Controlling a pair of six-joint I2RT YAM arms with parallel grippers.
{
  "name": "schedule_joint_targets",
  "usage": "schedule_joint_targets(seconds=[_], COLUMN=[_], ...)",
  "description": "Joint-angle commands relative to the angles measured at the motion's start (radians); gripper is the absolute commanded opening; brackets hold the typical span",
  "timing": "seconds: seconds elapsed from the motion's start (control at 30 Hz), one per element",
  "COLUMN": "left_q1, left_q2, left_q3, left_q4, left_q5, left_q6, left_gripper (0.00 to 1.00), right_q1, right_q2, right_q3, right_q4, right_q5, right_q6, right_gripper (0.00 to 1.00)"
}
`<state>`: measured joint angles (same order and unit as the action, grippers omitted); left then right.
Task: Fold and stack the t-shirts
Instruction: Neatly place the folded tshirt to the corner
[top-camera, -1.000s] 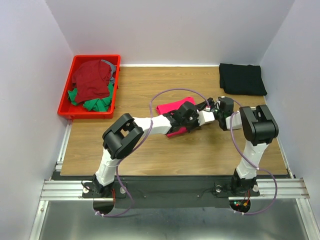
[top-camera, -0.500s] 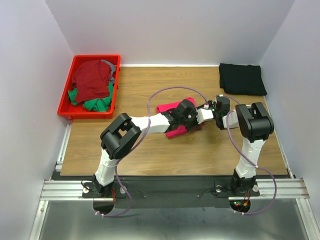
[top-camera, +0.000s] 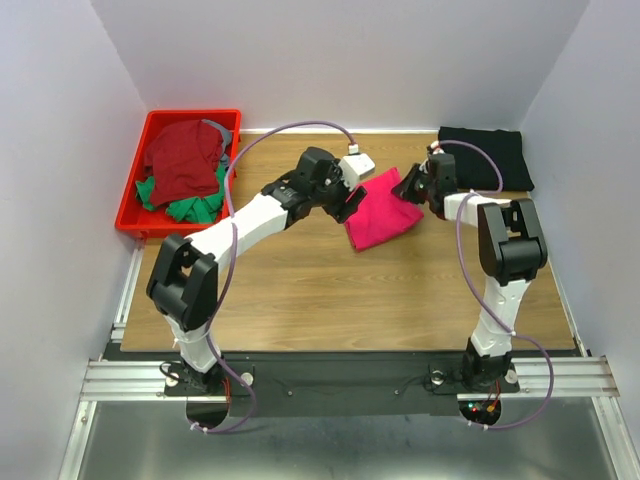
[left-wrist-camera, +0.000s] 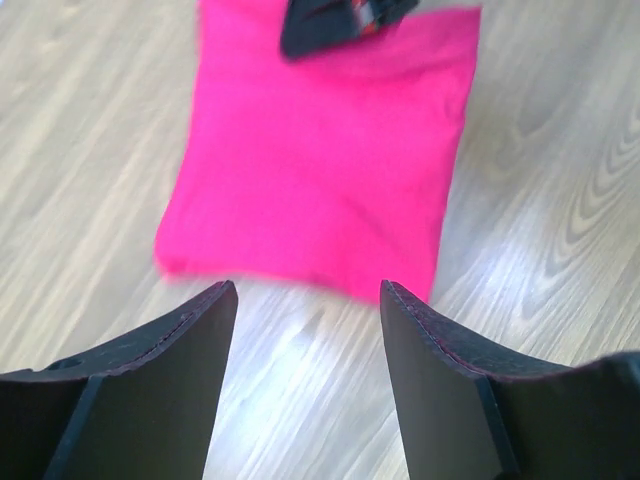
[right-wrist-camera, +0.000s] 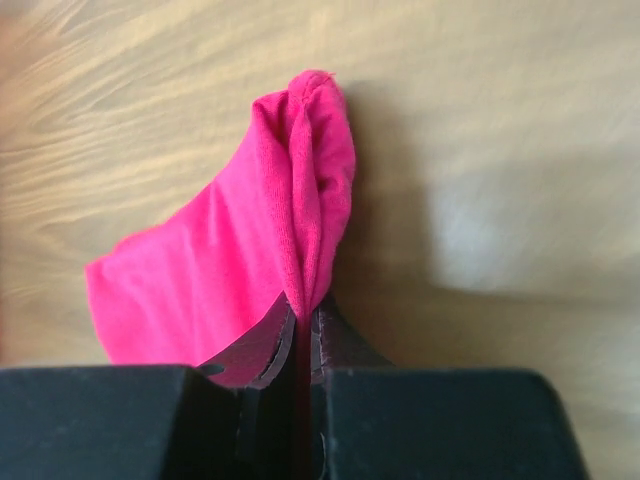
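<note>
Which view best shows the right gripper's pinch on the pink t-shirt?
Right wrist: the right gripper is shut on a bunched edge of the pink t-shirt. Top external shows the whole shirt, the pinch too small. Left wrist shows the shirt flat, that gripper blurred at its far edge.

Open tabletop (top-camera: 300, 290) before pink t-shirt (top-camera: 380, 212); red bin (top-camera: 170, 231) left, black t-shirt (top-camera: 485, 158) right

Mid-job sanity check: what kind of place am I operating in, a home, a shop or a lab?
Most likely a lab test cell: plain white panels wall in a wooden table on three sides, bare aluminium rails run along its near edge, and t-shirts wait in a red plastic bin.
</note>
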<state>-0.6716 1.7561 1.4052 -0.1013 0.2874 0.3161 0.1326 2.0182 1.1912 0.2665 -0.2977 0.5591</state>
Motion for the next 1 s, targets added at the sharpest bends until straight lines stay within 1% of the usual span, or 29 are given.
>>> schedule_joint_targets(seconds=[0.0,0.1,0.17,0.27,0.33,0.37,0.5,0.53,0.6,0.67,0.87,0.97], left_q1=[0.003,0.012,0.015,0.015,0.017,0.021,0.035,0.037,0.038,0.040,0.046,0.047], left_q2=[-0.056,-0.075,-0.099,-0.109,-0.106,-0.103,-0.098,-0.101,-0.101,-0.101,-0.092,-0.089], left_q3=[-0.017,-0.032,-0.057,-0.075,-0.084,-0.086,-0.101,-0.104,-0.107,-0.107,-0.117,-0.121], left_q4=[-0.066,-0.071,-0.075,-0.089,-0.100,-0.109,-0.110,-0.107,-0.104,-0.106,-0.101,-0.094], left_q5=[-0.068,-0.090,-0.085,-0.088,-0.094,-0.091,-0.062,-0.062,-0.060,-0.060,-0.044,-0.040], left_q6=[-0.009,-0.009,0.000,0.009,0.009,0.011,-0.011,-0.012,-0.009,-0.005,0.003,0.000], left_gripper=[0.70,0.71,0.71,0.71,0.71,0.80,0.80,0.80,0.80,0.80,0.80,0.80], right_q1=[-0.002,-0.011,-0.031,-0.054,-0.083,-0.094,-0.128,-0.128,-0.165,-0.174,-0.197,-0.208], right_q2=[0.008,0.040,0.068,0.100,0.132,0.143,0.198,0.220,0.244,0.275,0.292,0.283], right_q3=[0.122,0.211,0.273,0.343,0.418,0.442,0.591,0.652,0.709,0.793,0.912,0.936], right_q4=[-0.085,-0.111,-0.121,-0.138,-0.148,-0.162,-0.202,-0.213,-0.246,-0.291,-0.340,-0.357], right_q5=[0.132,0.166,0.187,0.187,0.175,0.172,0.164,0.157,0.151,0.144,0.114,0.098], right_q6=[-0.292,-0.366,-0.447,-0.490,-0.524,-0.533,-0.593,-0.614,-0.636,-0.656,-0.725,-0.739], right_gripper=[0.01,0.01,0.00,0.01,0.01,0.01,0.01,0.01,0.01,0.00,0.01,0.01])
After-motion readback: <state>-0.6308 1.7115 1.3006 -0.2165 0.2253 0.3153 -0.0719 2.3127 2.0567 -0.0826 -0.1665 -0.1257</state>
